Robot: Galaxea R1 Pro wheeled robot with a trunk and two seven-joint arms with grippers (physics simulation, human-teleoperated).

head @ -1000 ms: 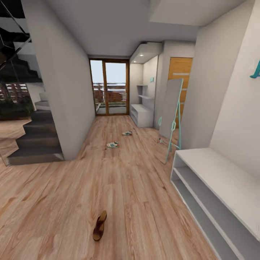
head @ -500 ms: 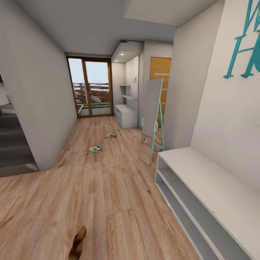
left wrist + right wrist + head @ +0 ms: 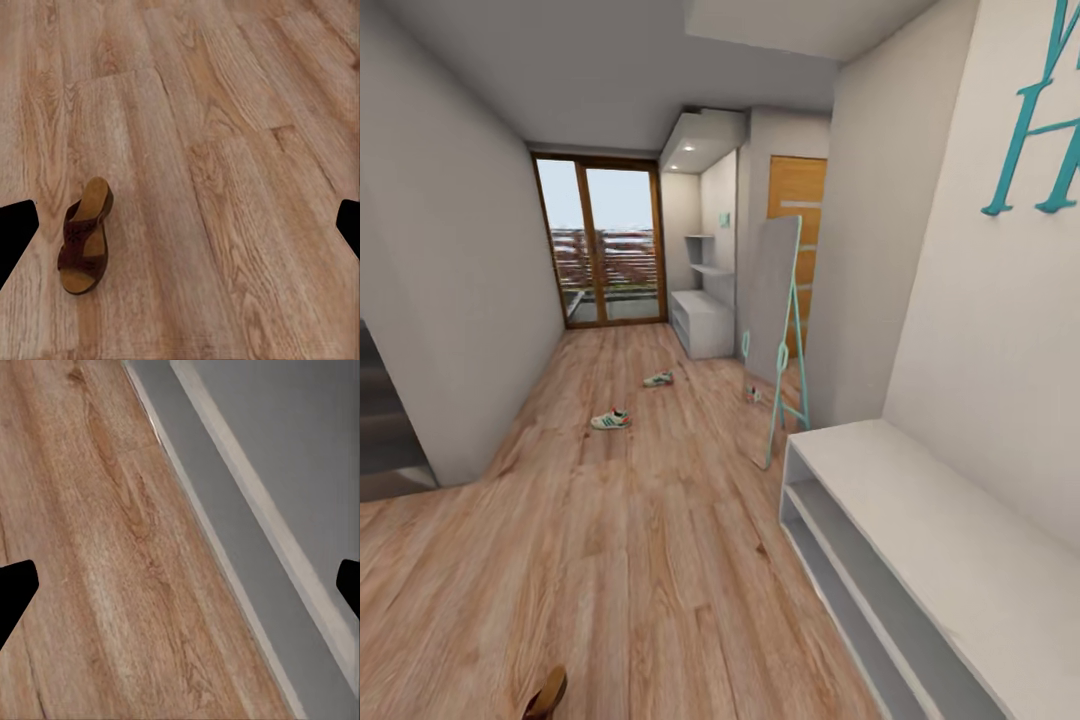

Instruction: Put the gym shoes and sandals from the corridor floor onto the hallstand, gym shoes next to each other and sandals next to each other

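While both gym shoes lie on the corridor floor well beyond the hallstand, one sandal lies nearer it, under the wide-spread, empty left hand. The right hand, also wide, hangs beside the hallstand's shelves.

Left gripper with jaws spread wide, nothing between them, right gripper likewise wide apart and holding nothing, both aimed downward
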